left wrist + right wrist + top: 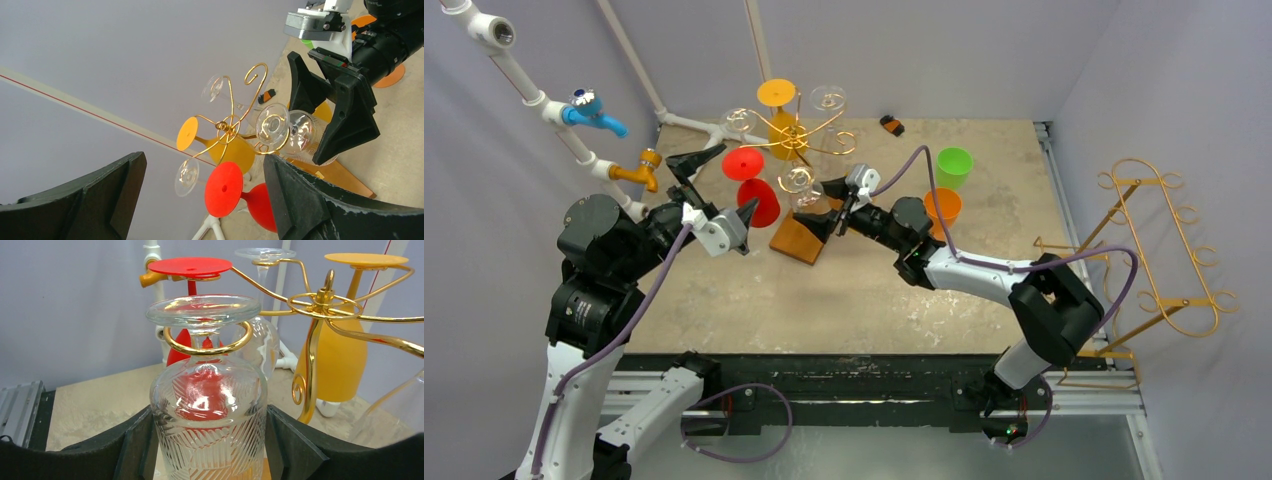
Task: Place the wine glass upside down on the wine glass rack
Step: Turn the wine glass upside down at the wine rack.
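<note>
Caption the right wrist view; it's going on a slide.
Right gripper holds an inverted wine glass, its stem inside a loop of the gold rack.

Mottled beige table (754, 290), brown rack base (794, 241), green cup (954, 166), orange cup (945, 206), small dark object (891, 124) near far edge

No legible text or markings

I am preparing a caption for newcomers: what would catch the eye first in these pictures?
The gold wire rack at the back of the table stands out, with a red glass and an orange glass hanging upside down. Next, the right gripper clasps the bowl of a clear wine glass whose stem sits in a rack ring; the left gripper hangs open nearby.
</note>
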